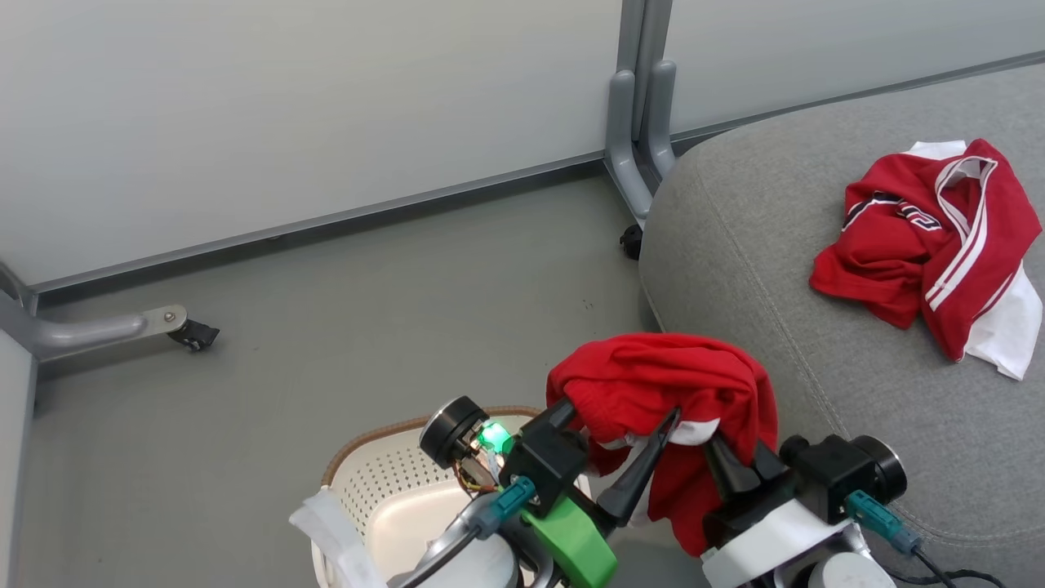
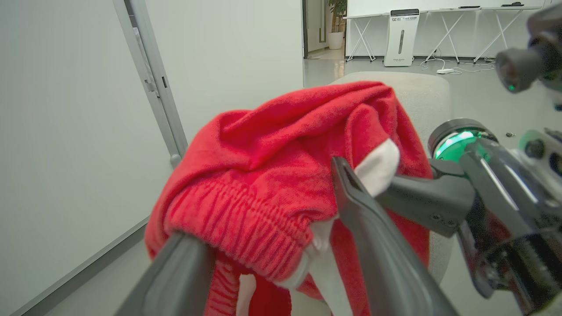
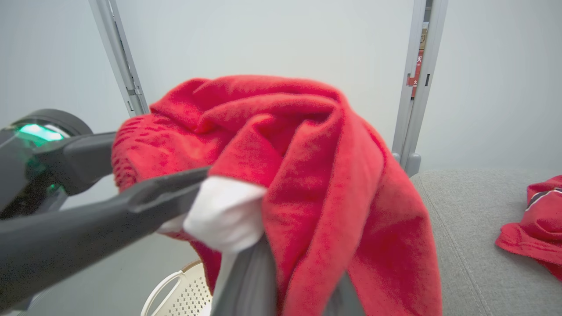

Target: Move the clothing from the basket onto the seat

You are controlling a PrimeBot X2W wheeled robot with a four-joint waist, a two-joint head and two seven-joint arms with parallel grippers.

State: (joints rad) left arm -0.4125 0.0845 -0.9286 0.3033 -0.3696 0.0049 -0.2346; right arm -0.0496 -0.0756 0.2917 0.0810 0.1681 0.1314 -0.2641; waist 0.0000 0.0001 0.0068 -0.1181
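Head view: jersey (image 1: pixel 914 237) already lies crumpled on the seat (image 1: pixel 775 269), well in from its edge; one garment done. Plain red piece (image 1: pixel 653 376) is up in the air, between basket (image 1: pixel 367 445) and seat edge, gripped by the right claw alone. Left claw (image 1: pixel 620 408) fingers spread wide, cloth draped over them; right claw (image 1: pixel 735 449) fingers close together, clenched on a hanging fold. No cloth in the part of the basket's inside that shows. Left to do, by my reading: carry across to the right, lower, let go. Grey floor (image 1: pixel 408 310), partition leg (image 1: pixel 641 122) and castor foot (image 1: pixel 184 331) stand well clear. Left wrist view: elastic waistband of the plain red piece (image 2: pixel 272 145) sags across the parted left claw (image 2: pixel 259 202), seat (image 2: pixel 421 92) behind. Right wrist view: red piece (image 3: pixel 307 145) bunched over the right claw (image 3: pixel 298 263); seat (image 3: pixel 474 210) and jersey (image 3: pixel 535 219) off right, basket (image 3: pixel 184 289) below. Risk: cloth snagging on the spread fingers at release.
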